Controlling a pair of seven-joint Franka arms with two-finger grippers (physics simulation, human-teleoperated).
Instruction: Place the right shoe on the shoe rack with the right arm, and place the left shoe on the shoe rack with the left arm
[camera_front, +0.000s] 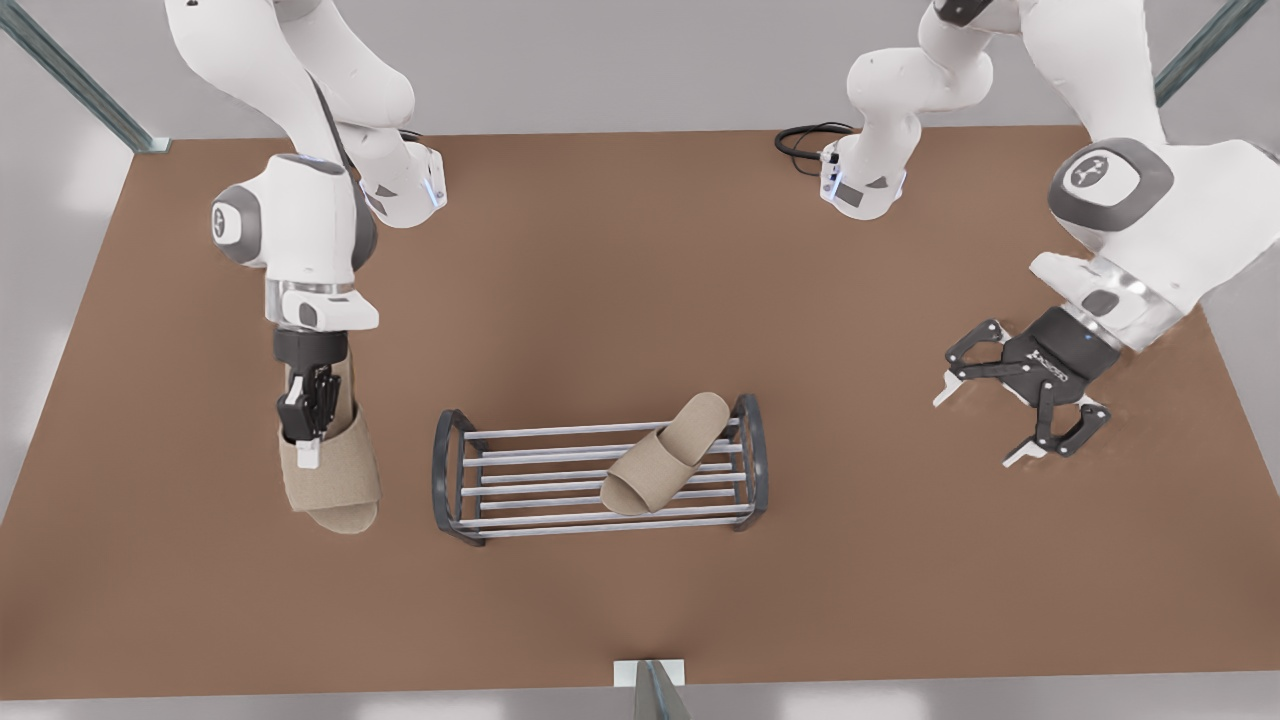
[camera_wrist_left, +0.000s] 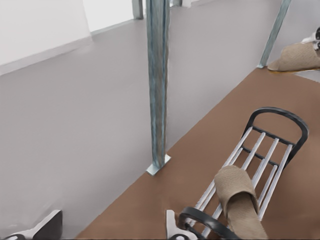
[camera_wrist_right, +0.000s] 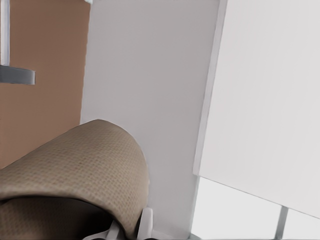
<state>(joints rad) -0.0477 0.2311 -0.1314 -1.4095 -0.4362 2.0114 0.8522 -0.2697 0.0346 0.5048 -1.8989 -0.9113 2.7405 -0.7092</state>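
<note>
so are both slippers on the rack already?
No: one slipper lies on the shoe rack, while the other slipper hangs in the right hand off to the front view's left.

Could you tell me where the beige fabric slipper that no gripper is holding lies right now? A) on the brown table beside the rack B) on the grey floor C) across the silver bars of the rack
C: the loose beige fabric slipper lies slantwise across the bars of the silver-barred shoe rack with dark end frames.
</note>
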